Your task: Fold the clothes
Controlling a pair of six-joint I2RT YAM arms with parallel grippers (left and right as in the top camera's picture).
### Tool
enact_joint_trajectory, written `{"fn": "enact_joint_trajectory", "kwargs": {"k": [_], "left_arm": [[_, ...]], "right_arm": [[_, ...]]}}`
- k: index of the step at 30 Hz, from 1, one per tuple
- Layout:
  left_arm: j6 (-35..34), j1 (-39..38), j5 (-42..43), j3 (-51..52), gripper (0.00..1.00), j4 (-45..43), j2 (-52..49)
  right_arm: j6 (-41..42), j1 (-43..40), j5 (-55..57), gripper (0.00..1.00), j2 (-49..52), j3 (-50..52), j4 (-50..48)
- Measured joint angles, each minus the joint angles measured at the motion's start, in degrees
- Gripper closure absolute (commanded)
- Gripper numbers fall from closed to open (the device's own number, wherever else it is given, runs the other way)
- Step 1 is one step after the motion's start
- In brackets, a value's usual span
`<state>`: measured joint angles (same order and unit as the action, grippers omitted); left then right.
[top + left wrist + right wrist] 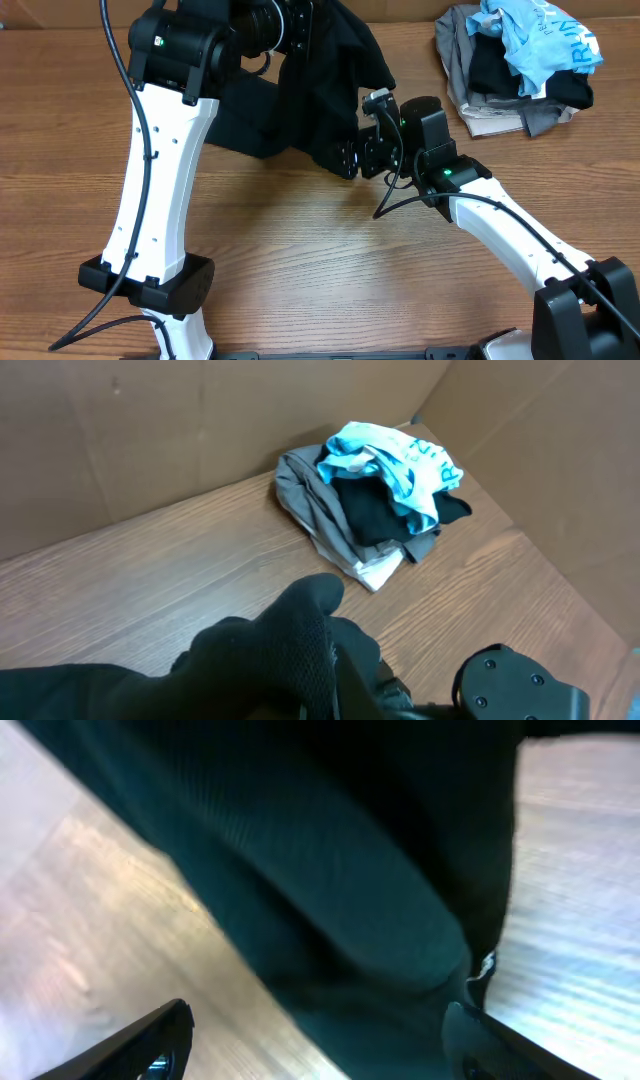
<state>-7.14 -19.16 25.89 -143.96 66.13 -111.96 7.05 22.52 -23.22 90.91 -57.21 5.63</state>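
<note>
The black T-shirt (330,70) is hanging in soft, matte folds near the far edge of the surface, its upper part bunching at the left tool (297,28) and its lower part spreading limp over the wood towards the left. From the left wrist, the cloth is swelling into a rounded black hump that is partly hiding the fingers, and that tool is pinching the shirt. The right tool (352,158) is sitting at the shirt's lower edge; from its own wrist the two dark fingertips (165,1035) are standing wide apart, with a finely ribbed fold of fabric drooping just beyond them. The surface (300,260) is showing a pale brown wood grain. Well apart, at the far right, a rumpled heap (500,100) is lying, with grey garments (455,55) underneath and a crumpled light blue printed garment (545,40) on top. Plain brown walls (150,440) are standing behind it.
</note>
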Motion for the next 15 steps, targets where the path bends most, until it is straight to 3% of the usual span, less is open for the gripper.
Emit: {"fn": "enact_joint_trajectory", "kwargs": {"k": [8, 9, 11, 12, 13, 15], "left_arm": [[-0.24, 0.00, 1.62, 0.00, 0.96, -0.13, 0.00], [-0.24, 0.00, 1.68, 0.00, 0.96, -0.13, -0.02], [-0.24, 0.00, 1.90, 0.00, 0.96, -0.13, -0.02], [-0.24, 0.00, 1.99, 0.00, 0.96, -0.13, 0.00], [-0.24, 0.00, 2.01, 0.00, 0.96, -0.13, -0.02], [-0.24, 0.00, 1.99, 0.00, 0.96, -0.24, -0.02]], "right_arm": [[0.44, 0.00, 4.35, 0.20, 4.55, 0.00, -4.83], [0.48, 0.00, 4.44, 0.27, 5.22, 0.00, -5.40], [0.76, 0.00, 5.29, 0.59, 6.62, 0.00, -6.88], [0.48, 0.00, 5.70, 0.89, 7.04, 0.00, -7.19], [0.48, -0.04, 5.77, 0.96, 7.17, 0.00, -7.34], [0.94, -0.15, 6.10, 0.96, 7.19, 0.00, -7.67]]}}
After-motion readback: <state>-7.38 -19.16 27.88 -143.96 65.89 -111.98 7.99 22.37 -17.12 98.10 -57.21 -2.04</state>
